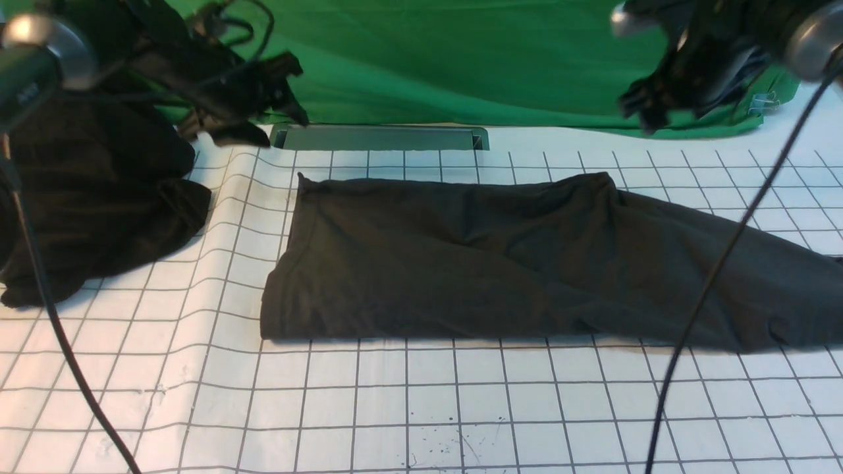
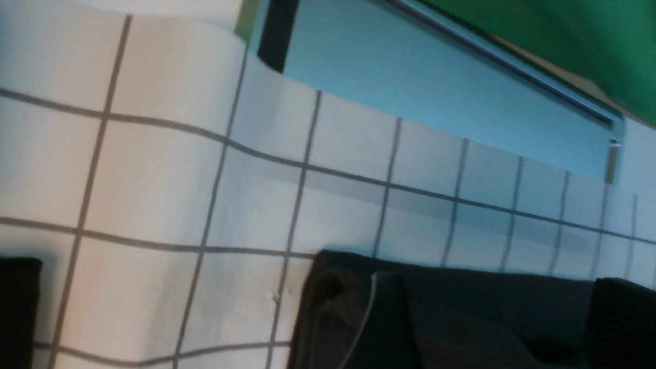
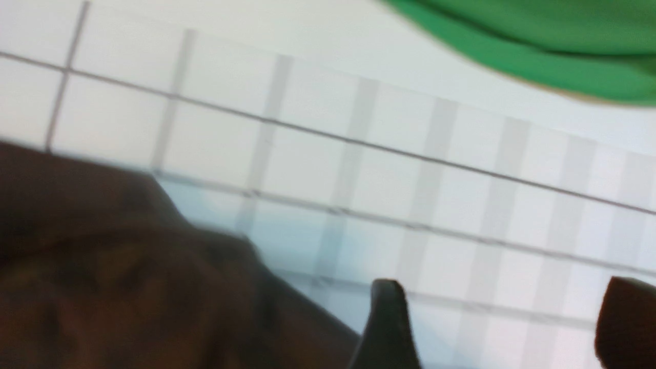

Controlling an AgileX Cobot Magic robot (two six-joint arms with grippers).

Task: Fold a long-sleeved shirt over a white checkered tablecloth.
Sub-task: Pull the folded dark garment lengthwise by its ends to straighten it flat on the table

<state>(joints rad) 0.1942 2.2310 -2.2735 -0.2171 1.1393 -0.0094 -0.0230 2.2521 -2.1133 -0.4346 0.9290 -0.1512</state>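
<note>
– Long-sleeved shirt (image 1: 461, 263): where is it?
– Flat on the white checkered tablecloth (image 1: 421, 395), mid-table, folded lengthwise into a long band, one end trailing to my right.
– Your grippers?
– My left gripper (image 1: 260, 125) and right gripper (image 1: 649, 105) hang raised near its far edge, jaws apart, holding nothing. I judge the crosswise folds are yet to do.

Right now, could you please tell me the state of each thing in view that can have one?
White checkered tablecloth: spread out, rippled at the left.
Long-sleeved shirt: folded into a long band, lying flat on the tablecloth.
Black garment: crumpled in a heap at the left.
Green cloth: draped along the back.
Left fingers: open, holding nothing.
Right fingers: open, holding nothing.
</note>
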